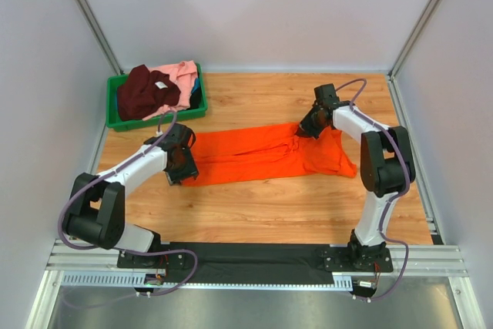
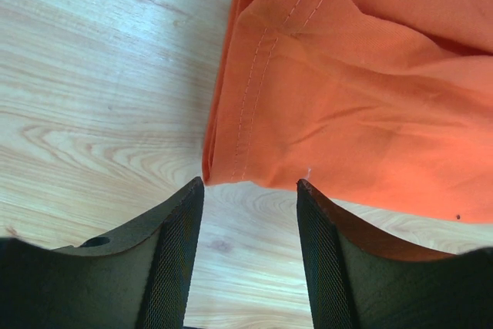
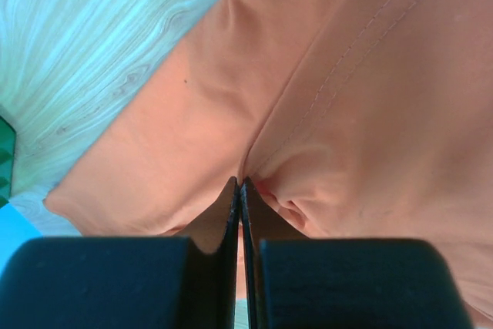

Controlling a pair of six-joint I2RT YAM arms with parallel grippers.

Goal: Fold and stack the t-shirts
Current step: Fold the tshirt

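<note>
Left wrist: corner of orange t-shirt (image 2: 347, 113) just beyond parted jaws

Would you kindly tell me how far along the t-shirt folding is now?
Done: nothing is stacked; the orange t-shirt lies as a long narrow band.
In hand: the right gripper is shut on one end, and the left gripper is open at its hem.
Left: the maroon t-shirt and pink t-shirt lie crumpled in the green bin.

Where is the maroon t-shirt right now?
In the top view, the maroon t-shirt lies in the green bin at the far left corner of the table, left of the pink t-shirt and beyond the spread orange t-shirt.
</note>
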